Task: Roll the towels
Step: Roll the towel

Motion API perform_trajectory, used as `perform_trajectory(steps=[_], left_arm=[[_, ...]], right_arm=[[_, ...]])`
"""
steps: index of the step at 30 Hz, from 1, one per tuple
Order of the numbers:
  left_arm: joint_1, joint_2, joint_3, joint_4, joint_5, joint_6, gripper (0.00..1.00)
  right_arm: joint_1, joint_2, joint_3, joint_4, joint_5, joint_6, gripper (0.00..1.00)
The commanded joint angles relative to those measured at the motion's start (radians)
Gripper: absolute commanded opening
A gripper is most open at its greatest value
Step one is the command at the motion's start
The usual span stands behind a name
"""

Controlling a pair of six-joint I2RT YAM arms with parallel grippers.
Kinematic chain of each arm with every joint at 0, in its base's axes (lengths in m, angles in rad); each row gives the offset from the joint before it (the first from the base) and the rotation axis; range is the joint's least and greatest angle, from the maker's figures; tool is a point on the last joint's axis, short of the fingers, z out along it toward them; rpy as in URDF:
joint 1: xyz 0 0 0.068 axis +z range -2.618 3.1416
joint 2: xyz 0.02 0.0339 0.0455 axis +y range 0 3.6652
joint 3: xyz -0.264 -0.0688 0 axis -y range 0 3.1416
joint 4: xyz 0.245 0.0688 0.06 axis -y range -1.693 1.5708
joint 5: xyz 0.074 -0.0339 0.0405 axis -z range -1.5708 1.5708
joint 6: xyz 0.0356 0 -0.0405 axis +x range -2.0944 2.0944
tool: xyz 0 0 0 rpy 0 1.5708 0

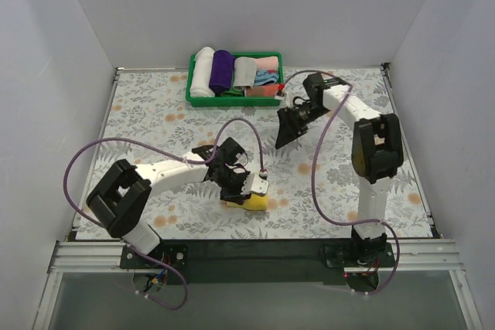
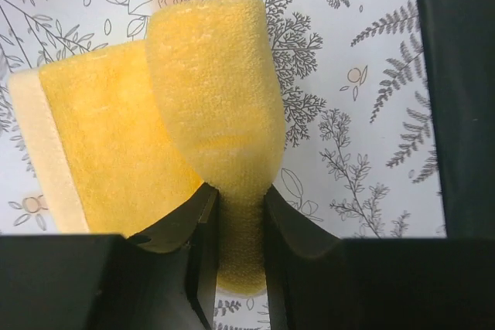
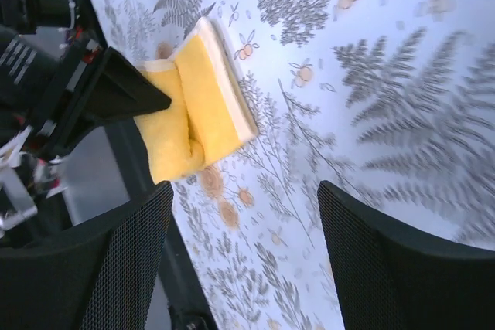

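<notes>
A pale yellow towel [image 1: 256,203] lies partly folded on the floral table near the front centre. My left gripper [image 1: 244,189] is shut on a raised fold of the yellow towel [image 2: 213,90], which is pinched between the black fingers [image 2: 197,245] of this gripper [image 2: 240,241]; the flat part spreads to the left. In the right wrist view the same towel [image 3: 193,106] shows far ahead. My right gripper [image 1: 286,137] hangs above the table's middle, and the gripper [image 3: 244,260] is open with nothing between its mesh pads [image 3: 116,268]. A light grey roll [image 1: 244,70] sits in the basket.
A green basket [image 1: 232,101] stands at the back centre, holding a white roll [image 1: 203,72], a purple roll [image 1: 222,69] and pink and blue folded cloths [image 1: 267,71]. White walls close in the table on three sides. Purple cables loop over both arms.
</notes>
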Motion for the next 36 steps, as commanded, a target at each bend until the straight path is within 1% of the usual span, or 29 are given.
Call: perform_trajectory(steps=[1, 2, 3, 5, 6, 8, 9, 12, 14, 15, 16, 18, 19, 21, 22, 23, 24, 25, 27, 28, 29, 33, 34, 36], left_arm=[[0.094, 0.125, 0.066, -0.244, 0.216, -0.045, 0.09], [0.137, 0.150, 0.088, -0.260, 0.239, -0.045, 0.09], [0.152, 0.174, 0.124, -0.278, 0.252, -0.044, 0.09], [0.189, 0.251, 0.160, -0.312, 0.269, -0.047, 0.08], [0.199, 0.283, 0.178, -0.332, 0.282, -0.038, 0.08], [0.237, 0.356, 0.230, -0.370, 0.321, -0.027, 0.09], [0.249, 0.381, 0.249, -0.385, 0.335, -0.018, 0.09], [0.275, 0.478, 0.306, -0.424, 0.326, 0.014, 0.10], [0.291, 0.530, 0.358, -0.451, 0.312, 0.036, 0.11], [0.298, 0.583, 0.375, -0.465, 0.315, 0.043, 0.12], [0.306, 0.607, 0.398, -0.480, 0.322, 0.051, 0.12], [0.326, 0.665, 0.451, -0.517, 0.338, 0.074, 0.13], [0.332, 0.679, 0.467, -0.530, 0.343, 0.085, 0.13], [0.344, 0.705, 0.503, -0.557, 0.346, 0.111, 0.14], [0.347, 0.734, 0.516, -0.568, 0.348, 0.117, 0.15], [0.355, 0.746, 0.528, -0.583, 0.349, 0.122, 0.16], [0.360, 0.756, 0.546, -0.589, 0.349, 0.128, 0.17], [0.361, 0.766, 0.554, -0.593, 0.348, 0.131, 0.17], [0.369, 0.786, 0.565, -0.606, 0.351, 0.143, 0.18], [0.372, 0.789, 0.568, -0.608, 0.351, 0.149, 0.18], [0.375, 0.799, 0.571, -0.612, 0.351, 0.152, 0.18], [0.384, 0.819, 0.579, -0.626, 0.363, 0.169, 0.19], [0.386, 0.822, 0.577, -0.625, 0.366, 0.171, 0.19], [0.387, 0.828, 0.574, -0.620, 0.368, 0.169, 0.19]], right_arm=[[-0.027, -0.158, -0.013, 0.008, 0.077, -0.041, 0.69], [-0.028, -0.185, -0.054, 0.020, 0.084, -0.058, 0.69], [-0.028, -0.248, -0.076, 0.030, 0.094, -0.066, 0.69], [-0.028, -0.311, -0.158, 0.053, 0.097, -0.074, 0.67], [-0.029, -0.370, -0.189, 0.083, 0.097, -0.074, 0.67], [-0.026, -0.431, -0.240, 0.111, 0.094, -0.081, 0.65], [-0.023, -0.489, -0.295, 0.146, 0.098, -0.081, 0.64], [0.018, -0.595, -0.386, 0.214, 0.139, -0.089, 0.61], [0.093, -0.632, -0.424, 0.259, 0.205, -0.098, 0.60], [0.130, -0.659, -0.441, 0.278, 0.241, -0.098, 0.60], [0.209, -0.669, -0.479, 0.301, 0.326, -0.097, 0.61], [0.293, -0.681, -0.513, 0.370, 0.415, -0.097, 0.63], [0.372, -0.682, -0.542, 0.398, 0.495, -0.094, 0.66], [0.437, -0.681, -0.573, 0.491, 0.555, -0.091, 0.70], [0.493, -0.679, -0.587, 0.526, 0.615, -0.092, 0.73], [0.518, -0.676, -0.617, 0.598, 0.644, -0.095, 0.74], [0.544, -0.663, -0.628, 0.629, 0.672, -0.103, 0.75], [0.595, -0.653, -0.641, 0.655, 0.733, -0.114, 0.76], [0.646, -0.626, -0.671, 0.732, 0.793, -0.156, 0.76], [0.691, -0.623, -0.688, 0.760, 0.848, -0.172, 0.76], [0.710, -0.620, -0.705, 0.818, 0.868, -0.190, 0.76], [0.775, -0.620, -0.808, 0.915, 0.888, -0.235, 0.76], [0.799, -0.618, -0.828, 0.931, 0.926, -0.253, 0.75], [0.822, -0.609, -0.878, 0.988, 0.954, -0.269, 0.75]])
